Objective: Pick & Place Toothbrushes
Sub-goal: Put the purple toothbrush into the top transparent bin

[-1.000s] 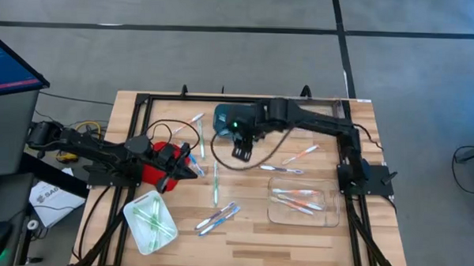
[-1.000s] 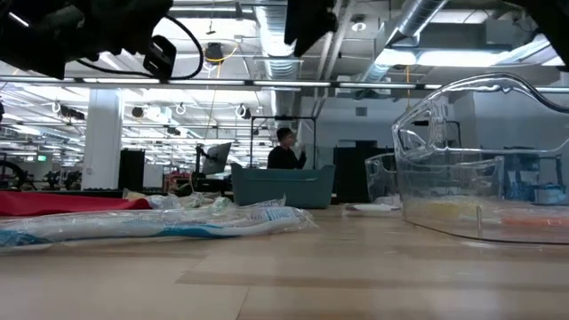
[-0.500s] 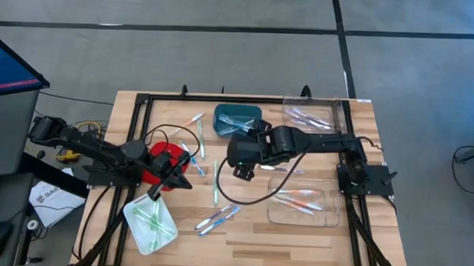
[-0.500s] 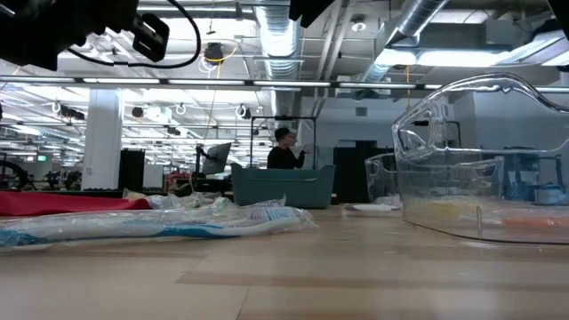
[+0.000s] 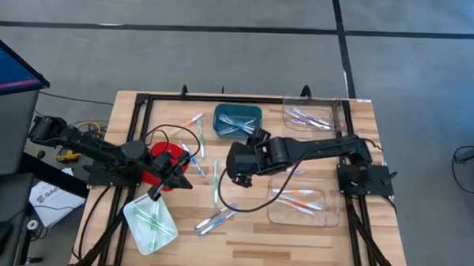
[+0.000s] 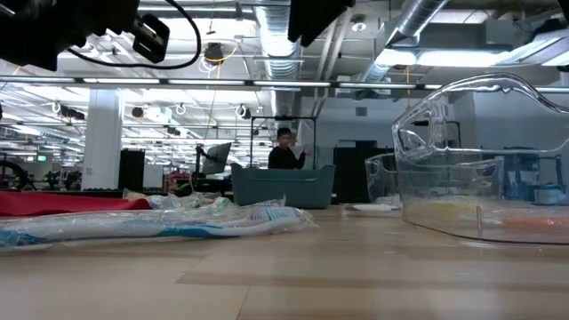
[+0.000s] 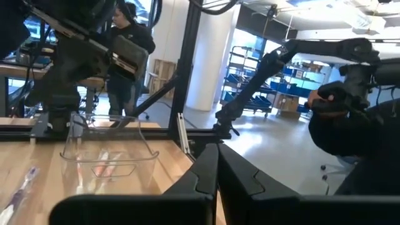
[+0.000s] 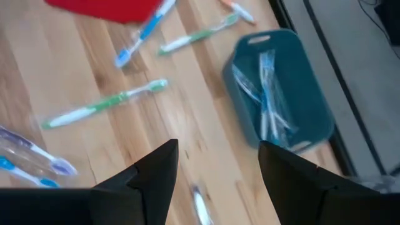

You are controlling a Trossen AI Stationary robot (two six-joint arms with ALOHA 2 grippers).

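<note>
Left gripper (image 5: 166, 180): fingers clenched, empty, above white rectangular tray (image 5: 149, 222). Loose thin plastic toothbrushes (image 5: 216, 182) lie mid wooden tabletop (image 5: 249, 232), at 9 o'clock from right gripper (image 5: 237, 179): fingers released, empty. Others lie in teal bin (image 5: 237, 121).

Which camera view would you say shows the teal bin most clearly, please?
The right wrist view: the teal bin fills much of it, wrapped toothbrushes visible inside. The high view shows it small; the low view shows only its side wall; the left wrist view misses it.
</note>
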